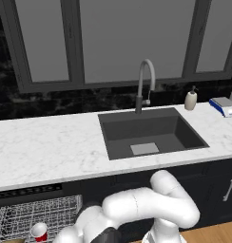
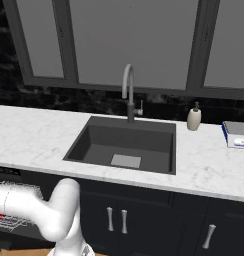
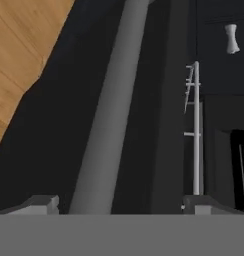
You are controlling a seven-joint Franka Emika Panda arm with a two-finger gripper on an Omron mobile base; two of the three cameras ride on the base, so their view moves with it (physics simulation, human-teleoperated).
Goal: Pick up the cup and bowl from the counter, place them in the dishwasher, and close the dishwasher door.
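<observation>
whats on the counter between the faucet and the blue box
A soap bottle stands between the faucet and the blue box, by the sink's back right corner. Both base views show it.

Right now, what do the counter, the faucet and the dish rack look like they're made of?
The counter looks like polished white marble with grey veins, possibly imitation. The faucet looks like brushed metal: even matte grey. The dish rack looks like white-coated wire, a thin open grid.
</observation>
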